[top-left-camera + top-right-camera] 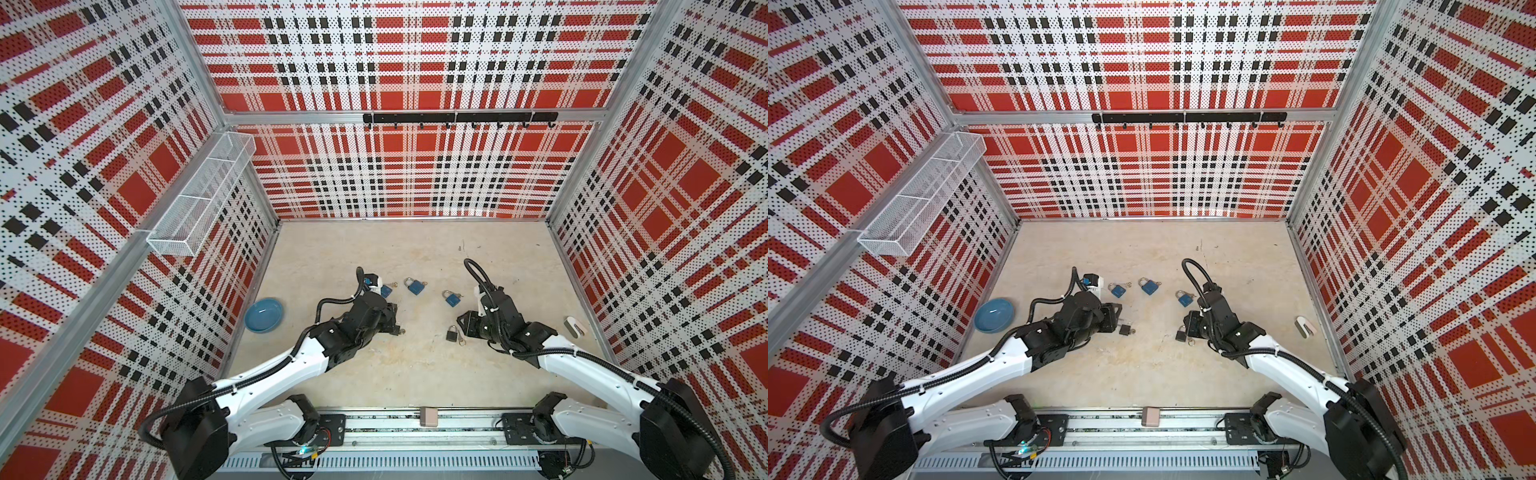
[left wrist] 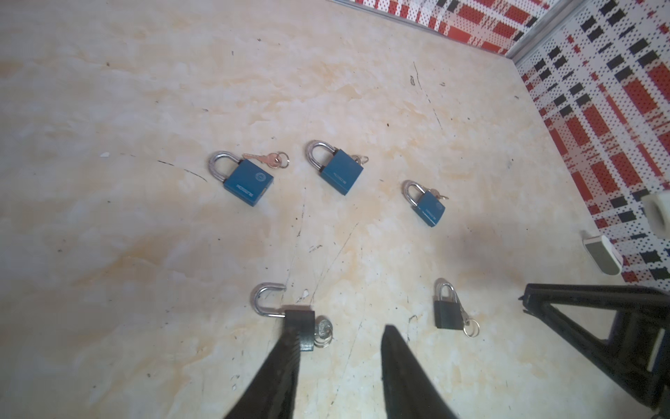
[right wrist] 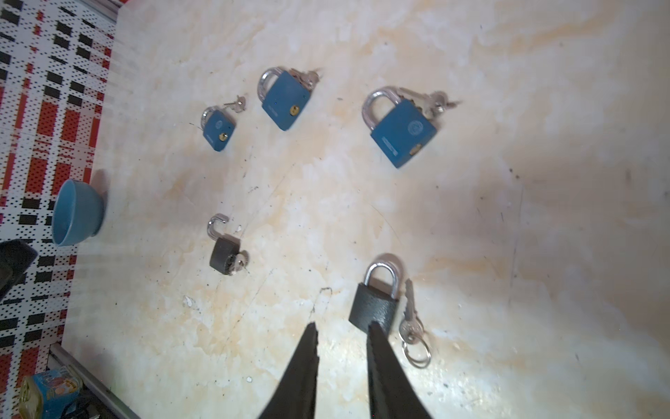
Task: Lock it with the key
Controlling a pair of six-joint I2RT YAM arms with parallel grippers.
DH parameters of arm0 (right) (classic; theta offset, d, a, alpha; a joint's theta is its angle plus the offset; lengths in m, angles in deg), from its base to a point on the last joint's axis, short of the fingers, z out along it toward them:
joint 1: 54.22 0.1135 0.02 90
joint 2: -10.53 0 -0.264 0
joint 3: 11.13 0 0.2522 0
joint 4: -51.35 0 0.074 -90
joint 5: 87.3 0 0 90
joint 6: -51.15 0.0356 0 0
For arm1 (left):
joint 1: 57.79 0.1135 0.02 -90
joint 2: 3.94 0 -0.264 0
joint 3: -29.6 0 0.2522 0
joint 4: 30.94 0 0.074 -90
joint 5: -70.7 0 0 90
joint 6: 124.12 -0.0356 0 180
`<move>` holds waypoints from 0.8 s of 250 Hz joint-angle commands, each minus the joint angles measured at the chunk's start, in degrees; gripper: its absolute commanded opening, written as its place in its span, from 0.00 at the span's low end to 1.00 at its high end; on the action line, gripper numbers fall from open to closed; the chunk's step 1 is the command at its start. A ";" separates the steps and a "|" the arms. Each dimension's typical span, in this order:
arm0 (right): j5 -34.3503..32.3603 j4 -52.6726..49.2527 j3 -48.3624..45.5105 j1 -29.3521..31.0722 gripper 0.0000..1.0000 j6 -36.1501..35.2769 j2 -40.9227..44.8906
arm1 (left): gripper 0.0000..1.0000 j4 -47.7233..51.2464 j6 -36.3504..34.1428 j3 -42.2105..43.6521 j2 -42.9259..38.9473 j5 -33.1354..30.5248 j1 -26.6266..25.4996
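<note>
Against left finger (image 2: 279,373), seemingly: nothing.

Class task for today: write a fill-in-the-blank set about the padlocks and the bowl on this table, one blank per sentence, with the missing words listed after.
The blue padlocks lying on the table number ____.
The black padlock beside the left gripper has its shackle ____.
The other black padlock, at the right gripper, has its key lying ____ it, not inserted.
The bowl is coloured ____.
Missing words: three; open; beside; blue.
</note>
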 commanded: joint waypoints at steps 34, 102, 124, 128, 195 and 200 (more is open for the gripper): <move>-1.44 -5.07 12.52 4.06 0.32 -16.92 -12.75 | 0.43 12.31 1.92 2.29 -8.58 -0.84 5.33; 5.27 0.92 20.99 7.39 0.46 -26.13 -26.31 | 0.50 22.25 7.37 6.52 -20.70 2.53 11.96; 7.55 2.19 23.55 8.51 0.49 -27.85 -30.65 | 0.51 24.87 7.61 7.09 -23.05 4.94 15.01; 8.00 2.32 24.10 8.69 0.49 -28.21 -31.36 | 0.51 25.22 7.60 7.10 -23.35 5.34 15.56; 12.70 3.55 31.32 12.11 0.52 -29.86 -41.53 | 0.51 26.89 5.50 6.72 -25.01 9.70 21.09; 12.92 3.88 31.49 12.21 0.52 -29.73 -42.00 | 0.51 26.89 5.31 6.66 -24.91 9.96 21.29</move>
